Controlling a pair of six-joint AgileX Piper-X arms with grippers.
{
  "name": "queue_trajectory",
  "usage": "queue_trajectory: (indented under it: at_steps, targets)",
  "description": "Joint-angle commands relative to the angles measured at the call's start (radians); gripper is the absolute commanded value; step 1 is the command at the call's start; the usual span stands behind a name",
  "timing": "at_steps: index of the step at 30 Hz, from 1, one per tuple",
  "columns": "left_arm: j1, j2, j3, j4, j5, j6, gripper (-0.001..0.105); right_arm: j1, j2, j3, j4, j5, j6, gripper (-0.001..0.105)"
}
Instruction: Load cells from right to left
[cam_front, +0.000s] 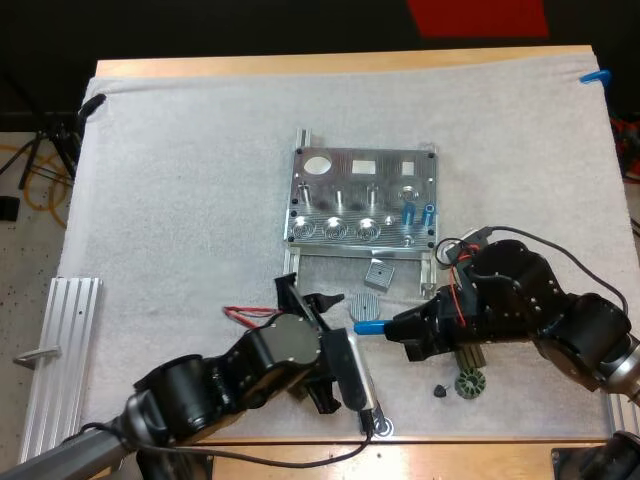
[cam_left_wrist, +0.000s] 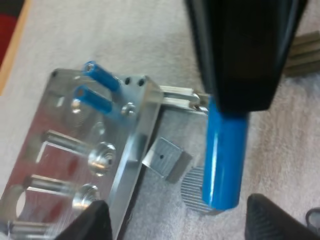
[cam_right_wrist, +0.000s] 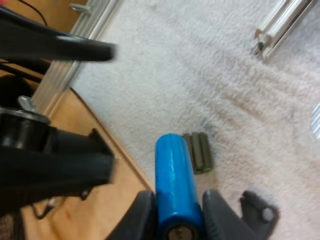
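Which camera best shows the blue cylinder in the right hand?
The left wrist view: the bright blue cylinder juts from the right hand, most of its length exposed. The right wrist view shows it clamped between the fingers; the high view, just a short tip.

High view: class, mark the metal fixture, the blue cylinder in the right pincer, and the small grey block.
metal fixture (cam_front: 390, 178), high view, bare plate face.
blue cylinder (cam_front: 368, 327), high view, its free end.
small grey block (cam_front: 379, 274), high view, its top face.
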Motion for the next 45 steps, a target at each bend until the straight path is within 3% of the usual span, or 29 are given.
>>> queue_trajectory:
  at_steps: [1,7,14,21,28,39,45]
  targets:
    - [0.003,-0.026,-0.010,0.015,-0.021,-0.061,0.057,0.000,-0.004,-0.002,0.005,0.028,-0.029,0.002]
    - [0.003,-0.078,-0.010,0.053,-0.081,-0.242,0.057,0.000,-0.004,-0.002,0.042,0.070,-0.094,0.002]
    - [0.003,-0.084,-0.010,0.097,-0.097,-0.443,0.057,0.000,-0.004,-0.015,0.054,0.107,-0.126,0.002]
    - [0.003,-0.098,-0.012,0.105,-0.151,-0.571,0.057,0.000,-0.004,-0.056,0.141,0.199,-0.188,0.002]
    - [0.003,-0.109,-0.012,0.179,-0.156,-0.768,0.057,0.000,-0.004,-0.099,0.189,0.267,-0.200,0.002]
    - [0.003,-0.113,-0.013,0.201,-0.173,-0.782,0.057,0.000,-0.004,-0.112,0.233,0.297,-0.231,0.002]
    - [0.003,-0.113,-0.043,0.209,-0.237,-0.800,0.057,0.000,-0.004,-0.119,0.257,0.332,-0.241,0.002]
